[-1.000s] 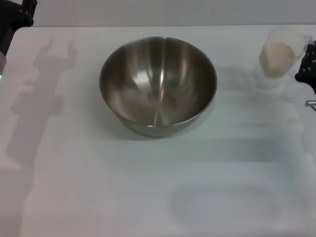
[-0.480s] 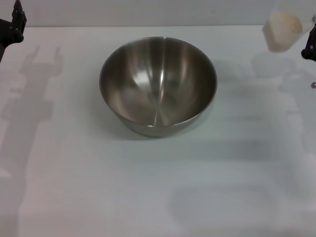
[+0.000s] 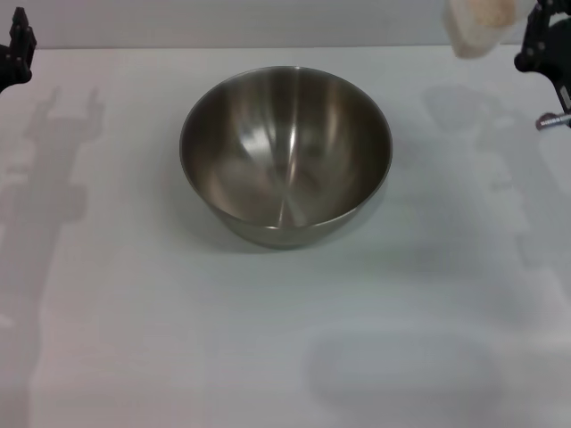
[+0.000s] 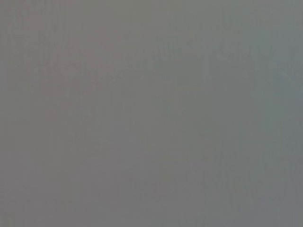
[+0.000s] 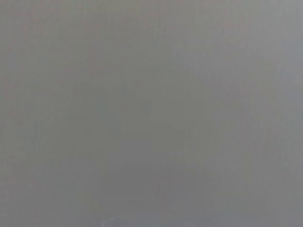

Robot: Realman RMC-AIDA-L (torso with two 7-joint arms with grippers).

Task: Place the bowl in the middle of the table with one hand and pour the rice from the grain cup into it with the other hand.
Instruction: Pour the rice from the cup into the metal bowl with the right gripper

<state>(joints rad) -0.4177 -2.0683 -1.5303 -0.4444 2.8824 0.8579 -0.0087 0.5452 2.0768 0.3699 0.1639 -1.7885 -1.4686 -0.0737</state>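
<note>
Filling nearly the whole head view, a plain white table (image 3: 285,339) runs back to a pale wall along the far edge. Both wrist views show only blank grey. A large steel bowl (image 3: 285,156) sits upright and empty near the table's middle, slightly toward the far side. At the far right corner, the clear cup (image 3: 477,22) is lifted off the table, cut off by the top edge, with pale rice (image 3: 491,11) inside. The right gripper (image 3: 540,45) holds it, jaws pinching the cup. The left gripper (image 3: 16,53) hangs at the far left edge; its jaws are part open.
</note>
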